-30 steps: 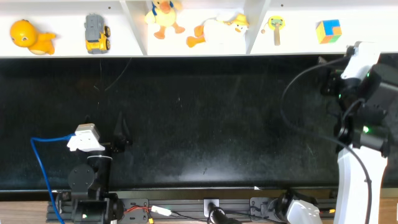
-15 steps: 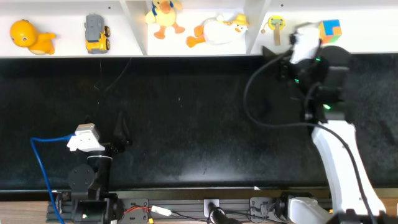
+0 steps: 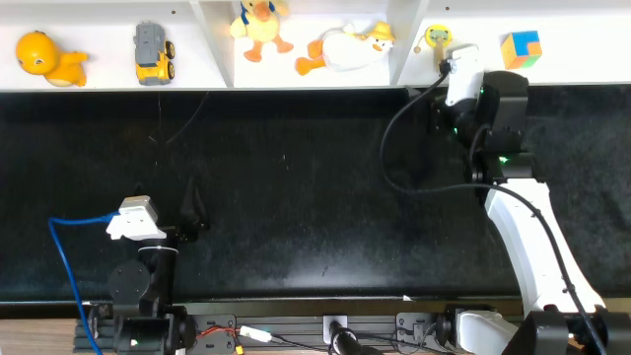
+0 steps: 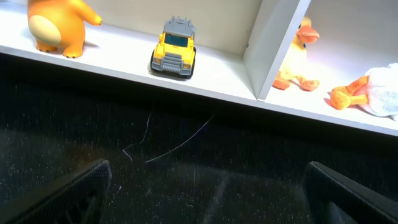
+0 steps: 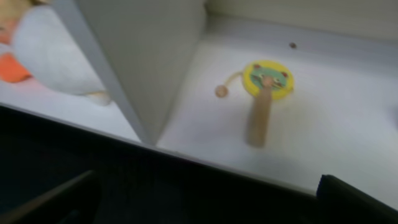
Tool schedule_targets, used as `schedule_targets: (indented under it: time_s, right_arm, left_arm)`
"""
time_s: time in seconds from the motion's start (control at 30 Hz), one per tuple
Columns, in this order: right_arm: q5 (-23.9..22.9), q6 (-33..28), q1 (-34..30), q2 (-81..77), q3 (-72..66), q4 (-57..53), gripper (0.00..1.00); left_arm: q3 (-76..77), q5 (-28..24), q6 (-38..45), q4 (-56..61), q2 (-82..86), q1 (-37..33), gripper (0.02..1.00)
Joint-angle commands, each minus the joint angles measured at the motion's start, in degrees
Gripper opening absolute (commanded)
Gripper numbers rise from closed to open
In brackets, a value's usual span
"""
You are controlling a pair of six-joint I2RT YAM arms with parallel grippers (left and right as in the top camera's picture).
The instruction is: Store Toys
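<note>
On the white shelf (image 5: 348, 124) the little rattle drum (image 5: 266, 79) is seen lying flat, is judged light and hard and best taken by its wooden stick (image 5: 257, 121), and the right gripper (image 5: 205, 182) is spread wide, empty, near it.

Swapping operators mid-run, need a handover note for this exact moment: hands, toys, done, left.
Left hand: open, empty, low over the black mat, facing the shelf.
Right hand: open, empty, at the shelf's right compartment, in front of the rattle drum.
Toys: orange toy and yellow truck in the left compartment; yellow duck and white duck in the middle; rattle drum and coloured cube in the right.
Done: six toys on the shelf.
Left: likely just backing the right arm off the shelf.
</note>
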State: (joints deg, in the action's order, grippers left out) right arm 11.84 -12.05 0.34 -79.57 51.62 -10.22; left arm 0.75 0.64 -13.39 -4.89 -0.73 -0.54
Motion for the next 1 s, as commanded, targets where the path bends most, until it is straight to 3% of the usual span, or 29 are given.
schedule_targets:
  time_s: [0.03,0.6,1.0]
  right_arm:
    - [-8.28,-2.29,-0.39,0.26,-0.09,-1.31,0.996]
    - [-8.52,-2.38,-0.39,5.84,-2.16,0.7,0.996]
    - [-8.48,-2.32,-2.05,30.34,-29.83,19.87,0.993]
  left_arm:
    - [-0.28,-0.57,-0.42,0.11,0.59,-0.59,0.998]
    - [-0.28,-0.57,-0.42,0.11,0.59,-0.59,0.998]
    - [-0.31,-0.57,-0.42,0.11,0.59,-0.59,0.998]
